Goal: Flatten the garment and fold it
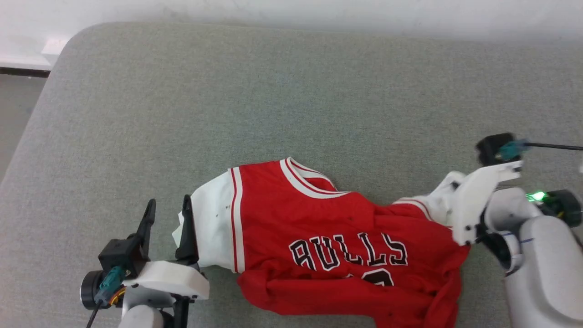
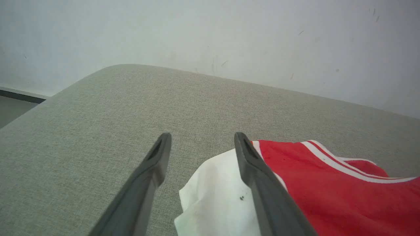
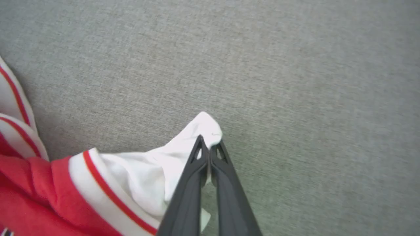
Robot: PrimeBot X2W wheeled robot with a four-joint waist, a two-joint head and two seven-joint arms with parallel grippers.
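The garment, a red jersey with white sleeves and black "BULLS" lettering, lies crumpled on the grey cushion near the front edge. My left gripper stands open at its left white sleeve; the sleeve's corner lies between the two fingers, neither pressing it. My right gripper is shut on the tip of the right white sleeve, the fabric pinched between its fingertips. In the head view the right wrist's white housing covers that sleeve end.
The grey fabric cushion stretches far beyond the jersey toward a pale wall. Its rounded left corner drops to a dark floor strip.
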